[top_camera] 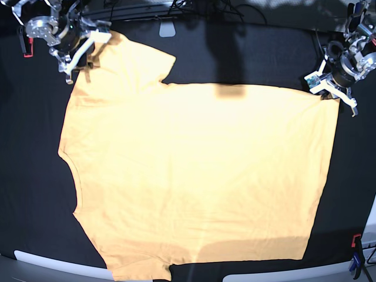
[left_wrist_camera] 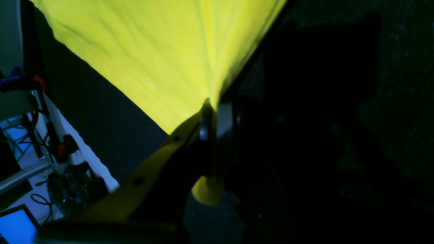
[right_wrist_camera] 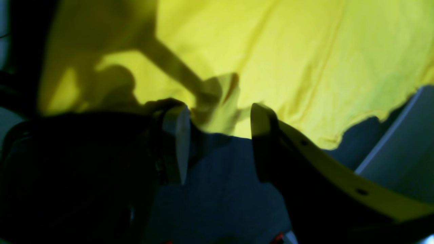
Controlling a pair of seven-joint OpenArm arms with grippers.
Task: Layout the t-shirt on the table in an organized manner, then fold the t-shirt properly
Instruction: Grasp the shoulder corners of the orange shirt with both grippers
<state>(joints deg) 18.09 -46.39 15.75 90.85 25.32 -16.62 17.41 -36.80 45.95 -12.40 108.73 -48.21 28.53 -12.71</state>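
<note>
The pale orange-yellow t-shirt [top_camera: 194,176] lies spread flat on the black table [top_camera: 23,176], neckline to the left and hem to the right. My left gripper [top_camera: 330,93] is at the shirt's far right hem corner. In the left wrist view its fingers [left_wrist_camera: 208,105] are shut on the cloth [left_wrist_camera: 152,51], which fans out from them. My right gripper [top_camera: 82,53] hovers at the far left sleeve. In the right wrist view it [right_wrist_camera: 218,118] stands open, with a small raised fold of the sleeve edge [right_wrist_camera: 217,101] between the fingertips and bare table [right_wrist_camera: 220,189] below.
Red-and-black clamps sit at the table's left edge [top_camera: 26,46] and near right edge [top_camera: 355,241]. A white tag [top_camera: 167,29] lies at the far edge. Cables and a blue screen [left_wrist_camera: 17,227] lie beyond the table's edge in the left wrist view.
</note>
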